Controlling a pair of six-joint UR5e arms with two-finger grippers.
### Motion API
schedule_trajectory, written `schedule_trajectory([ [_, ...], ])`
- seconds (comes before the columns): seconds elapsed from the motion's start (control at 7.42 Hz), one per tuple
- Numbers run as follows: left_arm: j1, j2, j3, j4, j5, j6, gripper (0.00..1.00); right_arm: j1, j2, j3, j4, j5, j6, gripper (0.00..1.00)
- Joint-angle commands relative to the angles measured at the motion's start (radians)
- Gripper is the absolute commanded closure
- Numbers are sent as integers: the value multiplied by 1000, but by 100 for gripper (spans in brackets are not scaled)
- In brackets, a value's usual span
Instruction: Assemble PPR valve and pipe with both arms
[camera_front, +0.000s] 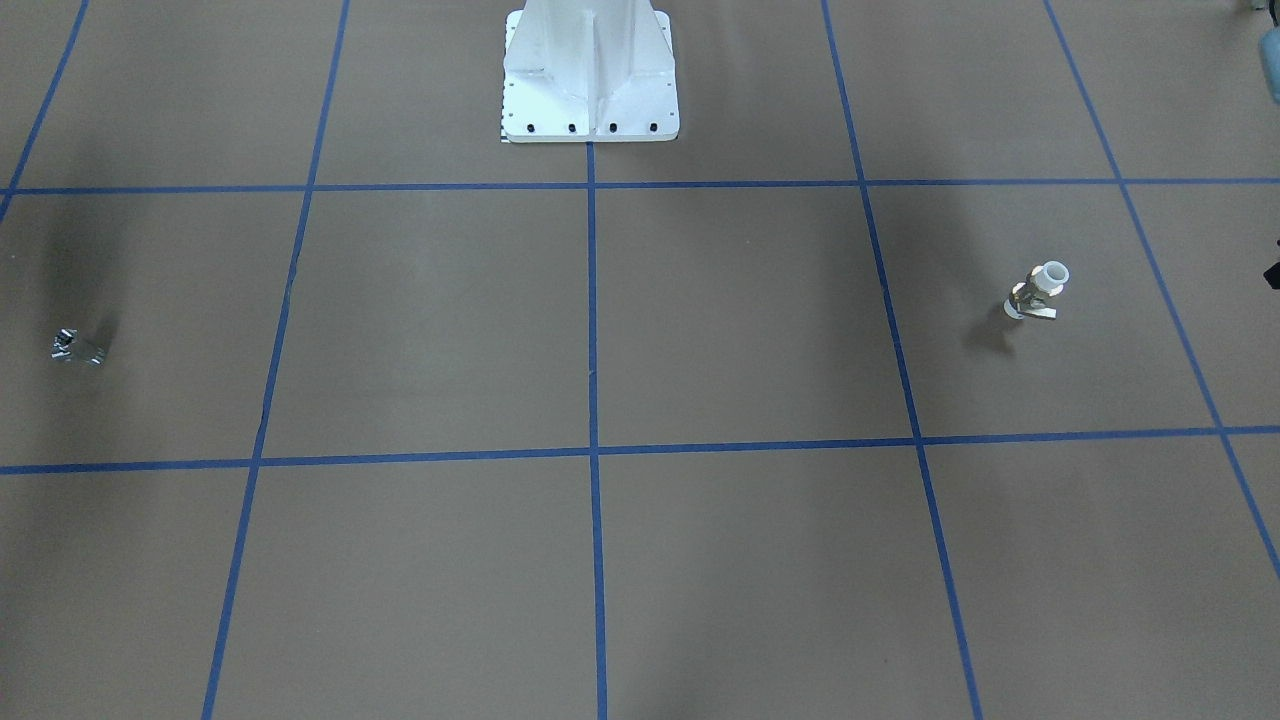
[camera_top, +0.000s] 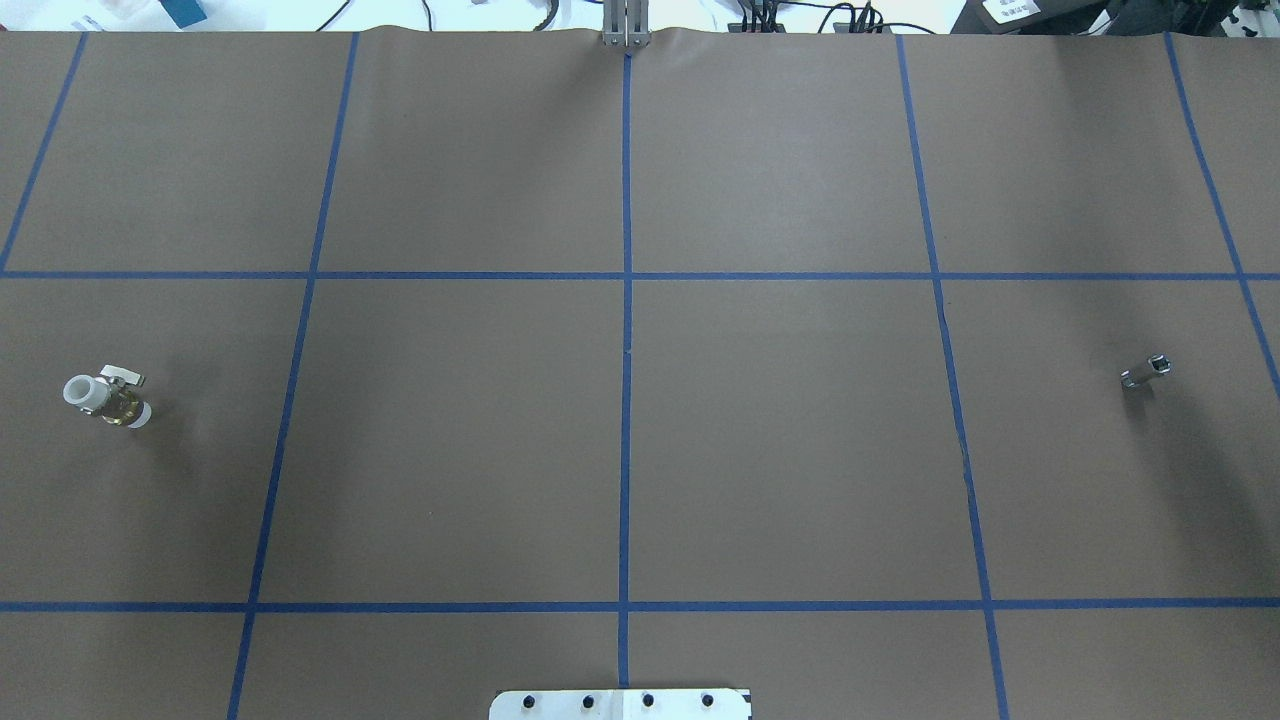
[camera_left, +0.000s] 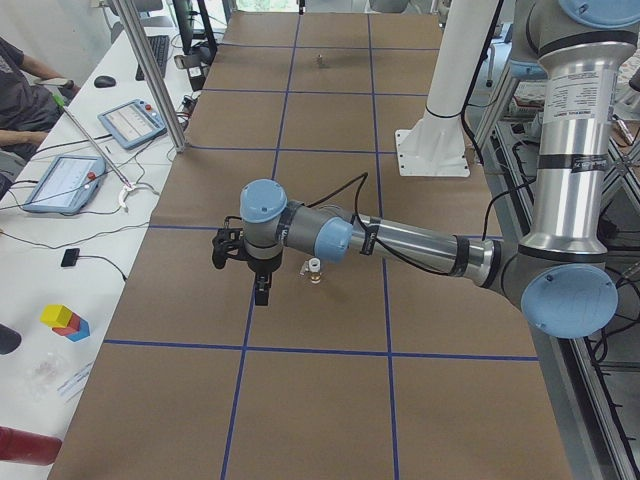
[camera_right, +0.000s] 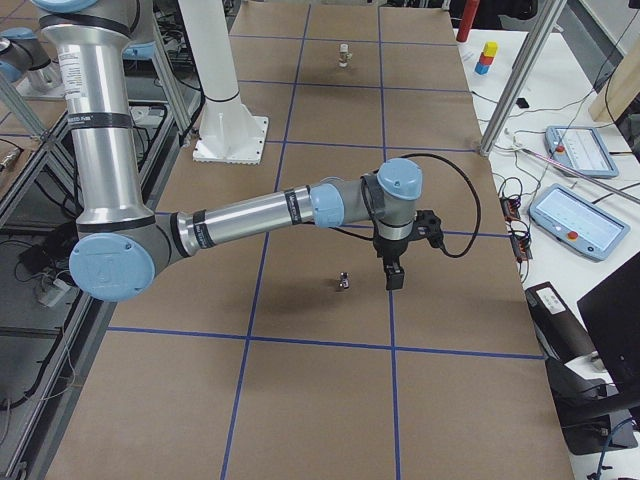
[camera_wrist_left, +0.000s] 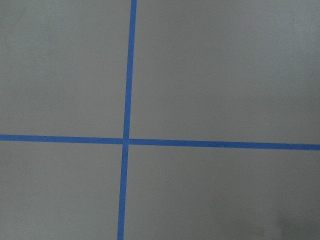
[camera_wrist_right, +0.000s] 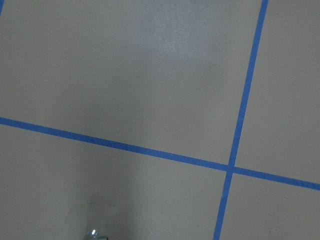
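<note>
The white-ended brass PPR valve (camera_left: 314, 270) stands on the brown table (camera_top: 780, 440) just beside the left gripper (camera_left: 262, 290), on its robot side, and the short metal pipe (camera_right: 343, 281) sits likewise beside the right gripper (camera_right: 394, 275); whether either gripper's fingers are apart or together cannot be told.

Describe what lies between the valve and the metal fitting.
Only bare brown table crossed by blue tape lines separates valve and fitting, shown in overhead view.

Brown table (camera_top: 460, 450), blue tape grid (camera_top: 626, 400); white-and-brass valve (camera_top: 108, 396); silver pipe fitting (camera_top: 1146, 371); white pedestal (camera_front: 590, 70).
</note>
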Motion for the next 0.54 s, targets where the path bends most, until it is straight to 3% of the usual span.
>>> schedule_trajectory([
  [0.0, 0, 45, -61, 7, -25, 3, 0, 3, -48, 65, -13, 0, -3, 0],
  [0.4, 4, 82, -98, -2, -25, 0, 0, 2, -54, 60, -5, 0, 0, 0],
])
